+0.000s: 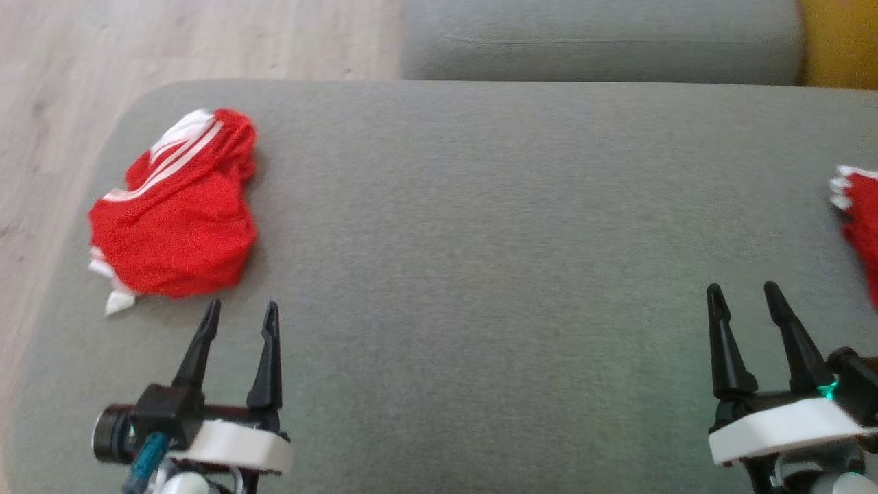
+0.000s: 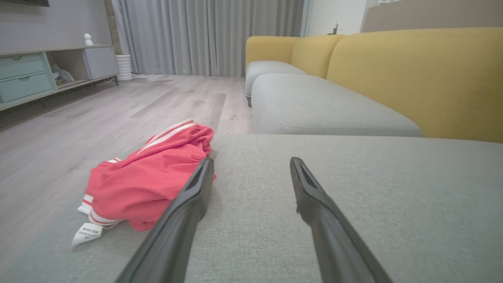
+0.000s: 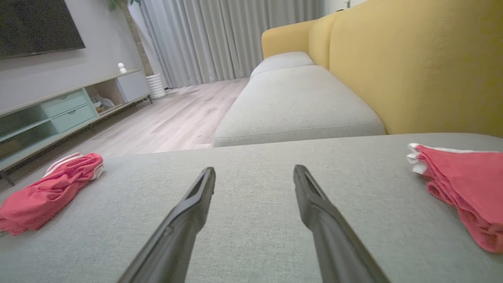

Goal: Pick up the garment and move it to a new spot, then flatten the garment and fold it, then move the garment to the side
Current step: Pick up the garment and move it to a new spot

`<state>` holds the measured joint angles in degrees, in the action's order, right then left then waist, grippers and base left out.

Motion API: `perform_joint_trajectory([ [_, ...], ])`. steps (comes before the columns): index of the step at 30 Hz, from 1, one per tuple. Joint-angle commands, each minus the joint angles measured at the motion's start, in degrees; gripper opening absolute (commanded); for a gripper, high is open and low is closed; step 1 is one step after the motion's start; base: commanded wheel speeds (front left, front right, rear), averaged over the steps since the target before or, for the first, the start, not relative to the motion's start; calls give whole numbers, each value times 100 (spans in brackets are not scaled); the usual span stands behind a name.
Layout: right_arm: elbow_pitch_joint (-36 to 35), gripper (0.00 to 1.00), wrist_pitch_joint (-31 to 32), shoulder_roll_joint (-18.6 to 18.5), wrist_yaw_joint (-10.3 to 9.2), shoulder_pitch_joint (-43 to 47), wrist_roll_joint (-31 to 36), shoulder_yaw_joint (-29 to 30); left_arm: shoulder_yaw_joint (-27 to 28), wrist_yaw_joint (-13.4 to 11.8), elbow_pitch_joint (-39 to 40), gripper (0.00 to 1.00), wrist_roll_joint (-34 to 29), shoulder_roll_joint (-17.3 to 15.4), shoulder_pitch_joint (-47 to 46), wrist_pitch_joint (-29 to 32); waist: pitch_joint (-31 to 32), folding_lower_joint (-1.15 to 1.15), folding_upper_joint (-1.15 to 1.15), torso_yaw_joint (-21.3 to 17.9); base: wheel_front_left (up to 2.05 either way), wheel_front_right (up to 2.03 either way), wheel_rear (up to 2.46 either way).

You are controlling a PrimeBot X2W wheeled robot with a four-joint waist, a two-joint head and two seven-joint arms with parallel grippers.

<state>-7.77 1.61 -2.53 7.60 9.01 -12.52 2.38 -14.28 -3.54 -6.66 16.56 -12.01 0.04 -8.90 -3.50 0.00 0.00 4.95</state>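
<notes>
A crumpled red garment [image 1: 175, 219] with white stripes lies on the left part of the grey cushion [image 1: 480, 240]; it also shows as the red garment [image 2: 149, 181] in the left wrist view and the red garment [image 3: 47, 188] at the left of the right wrist view. My left gripper [image 1: 241, 315] is open just below it, not touching, nothing between its fingers. My right gripper [image 1: 744, 295] is open over bare cushion at the lower right. A second red piece [image 1: 861, 226] lies at the cushion's right edge, seen also as the red piece [image 3: 467, 188].
Beyond the cushion lies another grey seat [image 1: 597, 41] with a yellow sofa back [image 2: 416, 74]. Pale wooden floor [image 1: 68, 82] borders the cushion's left edge. A low TV cabinet [image 3: 59, 110] and grey curtains [image 2: 212, 35] stand far off.
</notes>
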Motion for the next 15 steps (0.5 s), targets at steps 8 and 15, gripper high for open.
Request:
perform_joint_trajectory([
  [8,-608,100,275,-35,-11,-220,327,-255,250,48,-219,100,106,133,-752,-460,-194,0,0,1240,0,0,0],
  [15,-948,100,622,-35,-11,-397,613,-381,485,75,-546,100,192,276,-952,-594,-367,0,0,1888,0,0,0],
])
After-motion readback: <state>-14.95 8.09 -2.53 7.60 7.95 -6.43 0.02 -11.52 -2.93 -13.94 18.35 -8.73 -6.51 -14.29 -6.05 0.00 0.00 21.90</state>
